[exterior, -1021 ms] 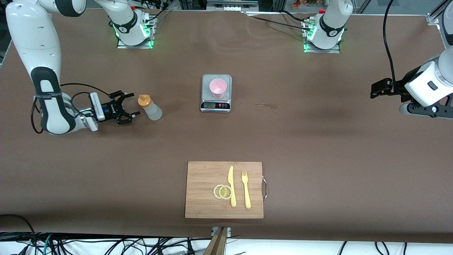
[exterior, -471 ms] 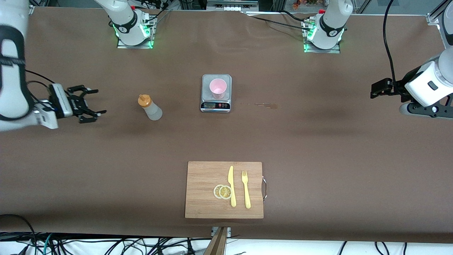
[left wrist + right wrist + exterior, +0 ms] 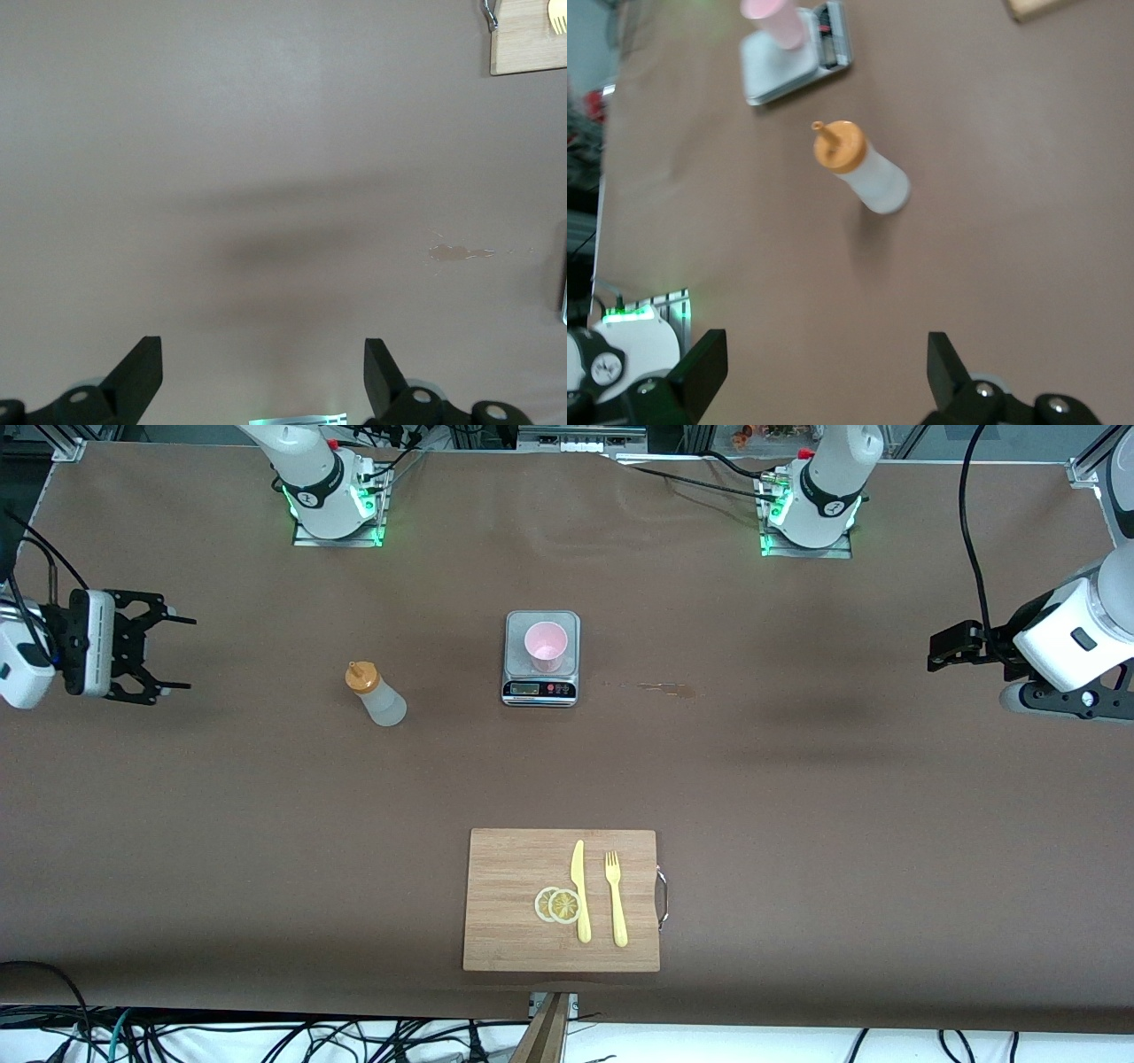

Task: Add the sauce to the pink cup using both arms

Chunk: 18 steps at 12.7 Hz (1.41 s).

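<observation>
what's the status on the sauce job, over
Right gripper open, empty, at the right arm's end of the table; left gripper open, waiting. Sauce bottle upright, ungripped; pink cup on scale. Nothing between them.

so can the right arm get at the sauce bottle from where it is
Probably yes. The right gripper is open over bare table at the right arm's end, and nothing lies between it and the upright sauce bottle. The left gripper waits at the left arm's end.
</observation>
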Each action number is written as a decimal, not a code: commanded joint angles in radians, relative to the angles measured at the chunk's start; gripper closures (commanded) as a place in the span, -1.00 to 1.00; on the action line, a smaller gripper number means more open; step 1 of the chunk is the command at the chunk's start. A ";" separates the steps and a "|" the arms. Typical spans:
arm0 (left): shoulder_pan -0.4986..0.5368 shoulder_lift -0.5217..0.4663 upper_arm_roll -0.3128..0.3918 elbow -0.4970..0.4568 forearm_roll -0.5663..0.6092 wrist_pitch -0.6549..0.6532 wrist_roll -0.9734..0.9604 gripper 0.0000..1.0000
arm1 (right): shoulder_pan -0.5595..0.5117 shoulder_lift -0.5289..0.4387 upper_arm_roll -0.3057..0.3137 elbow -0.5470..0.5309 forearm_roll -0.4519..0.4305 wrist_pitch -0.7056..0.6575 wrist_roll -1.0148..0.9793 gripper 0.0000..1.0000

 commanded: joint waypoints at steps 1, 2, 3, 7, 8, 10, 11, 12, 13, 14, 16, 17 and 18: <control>-0.002 0.014 0.000 0.032 0.014 -0.022 0.016 -1.00 | 0.002 -0.115 0.078 -0.047 -0.109 0.066 0.328 -1.00; -0.002 0.014 0.001 0.032 0.014 -0.022 0.016 -1.00 | 0.004 -0.139 0.104 -0.047 -0.133 0.068 0.438 -1.00; -0.002 0.014 0.000 0.032 0.014 -0.022 0.016 -1.00 | 0.007 -0.152 0.115 -0.045 -0.148 0.071 0.524 -1.00; -0.002 0.014 0.000 0.032 0.014 -0.022 0.014 -1.00 | 0.063 -0.209 0.160 -0.028 -0.243 0.063 0.909 -1.00; -0.002 0.014 0.000 0.032 0.014 -0.022 0.014 -1.00 | 0.065 -0.212 0.199 -0.010 -0.298 0.057 1.029 -1.00; -0.003 0.014 0.000 0.032 0.014 -0.022 0.014 -1.00 | 0.066 -0.209 0.232 0.022 -0.367 0.061 1.128 -1.00; -0.002 0.014 0.000 0.032 0.014 -0.022 0.014 -1.00 | 0.065 -0.209 0.229 0.024 -0.367 0.071 1.120 -1.00; -0.003 0.014 0.000 0.032 0.014 -0.022 0.014 -1.00 | 0.065 -0.209 0.223 0.027 -0.355 0.074 1.123 -1.00; -0.002 0.014 0.000 0.032 0.014 -0.022 0.014 -1.00 | 0.065 -0.211 0.212 0.031 -0.331 0.072 1.134 -1.00; -0.002 0.014 0.000 0.032 0.014 -0.022 0.014 -1.00 | 0.065 -0.211 0.210 0.038 -0.311 0.068 1.139 -1.00; -0.003 0.014 0.000 0.032 0.014 -0.022 0.014 -1.00 | 0.065 -0.212 0.214 0.044 -0.309 0.060 1.227 -1.00; -0.002 0.014 0.000 0.032 0.014 -0.022 0.014 -1.00 | 0.065 -0.212 0.217 0.051 -0.311 0.060 1.298 -0.99; -0.002 0.014 0.000 0.032 0.014 -0.022 0.016 -1.00 | 0.065 -0.212 0.217 0.055 -0.309 0.060 1.298 -1.00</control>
